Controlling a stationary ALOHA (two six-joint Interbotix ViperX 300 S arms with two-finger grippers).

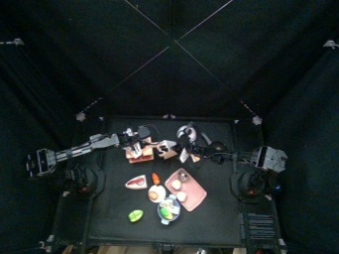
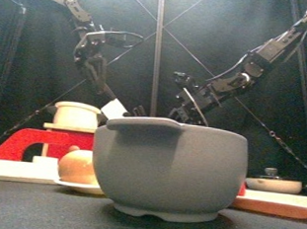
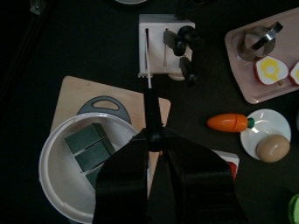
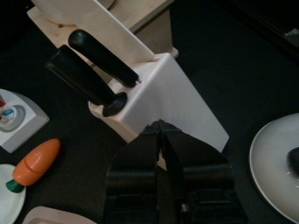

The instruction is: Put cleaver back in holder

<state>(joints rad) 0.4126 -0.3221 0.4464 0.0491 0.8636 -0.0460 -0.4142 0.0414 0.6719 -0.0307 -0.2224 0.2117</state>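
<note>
While right pincer (image 4: 165, 131) grips holder (image 4: 152, 92) (level), left arm angles down.

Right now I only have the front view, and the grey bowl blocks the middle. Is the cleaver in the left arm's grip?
Observer: Seems so. The left wrist view shows the cleaver edge-on between the left fingers, pointing at the holder.
Operator: Inserted yet?
Observer: Not yet. Its tip is over the holder's top, and I can't tell if it touches.
Operator: Right arm?
Observer: The right fingers appear to pinch the holder's pale corner, below two black handles sticking out of it.
</note>
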